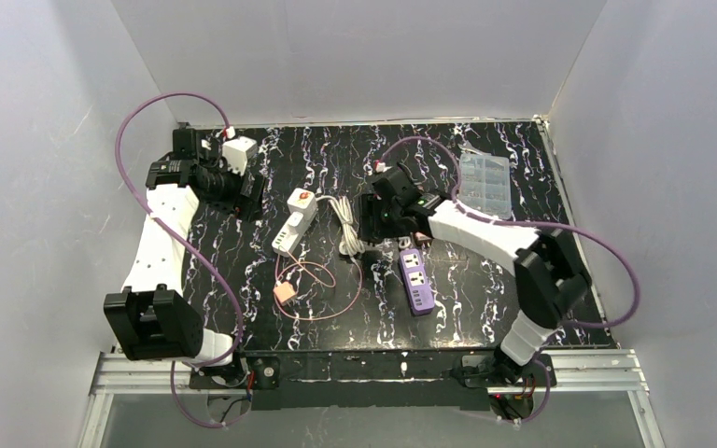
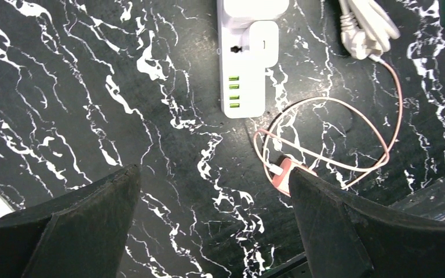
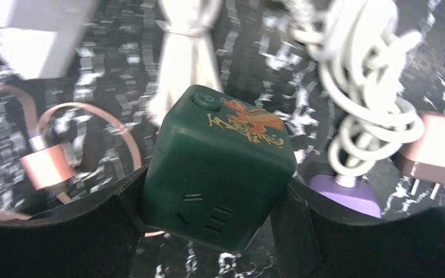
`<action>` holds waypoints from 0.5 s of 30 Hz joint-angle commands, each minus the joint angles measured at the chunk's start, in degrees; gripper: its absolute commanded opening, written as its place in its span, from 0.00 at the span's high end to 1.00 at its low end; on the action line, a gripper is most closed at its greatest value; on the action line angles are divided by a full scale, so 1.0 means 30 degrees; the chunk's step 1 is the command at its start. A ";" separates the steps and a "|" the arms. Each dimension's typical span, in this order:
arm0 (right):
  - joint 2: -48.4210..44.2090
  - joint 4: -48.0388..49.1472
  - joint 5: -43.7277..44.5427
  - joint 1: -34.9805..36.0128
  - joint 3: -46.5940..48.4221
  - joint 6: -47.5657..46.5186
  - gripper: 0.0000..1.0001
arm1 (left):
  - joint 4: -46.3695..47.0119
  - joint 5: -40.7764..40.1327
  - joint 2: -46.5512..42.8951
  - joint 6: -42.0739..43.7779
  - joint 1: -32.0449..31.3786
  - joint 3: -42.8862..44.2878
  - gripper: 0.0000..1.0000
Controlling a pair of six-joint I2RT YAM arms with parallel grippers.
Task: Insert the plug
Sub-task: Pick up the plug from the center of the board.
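Note:
My right gripper is shut on a dark green cube socket with a gold and orange emblem on top, and holds it just above the table near the middle. A purple power strip lies just beside it and shows behind the cube in the right wrist view. A pink plug on a looped pink cable lies left of centre. A white power strip lies beyond it. My left gripper is open and empty over bare table, with the pink plug by its right finger.
A bundled white cable lies between the white strip and my right gripper. A rose adapter with prongs lies right of the cube. A clear plastic box sits at the back right. A white cube adapter sits on the far end of the white strip.

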 commanded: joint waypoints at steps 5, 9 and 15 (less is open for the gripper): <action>-0.7563 0.6788 -0.6471 0.0076 -0.4221 -0.3812 0.59 | -0.0166 0.3989 -0.1438 -0.0498 -0.0012 0.0936 0.02; -1.1108 1.1452 -0.7526 0.0076 -0.7446 -0.5696 0.63 | 0.0153 0.6521 -0.2072 -0.0207 -0.0008 0.0811 0.02; -1.3989 1.3581 -0.5321 0.0076 -1.0117 -0.9174 0.74 | 0.1117 0.8067 -0.3167 0.0113 -0.0005 0.0109 0.02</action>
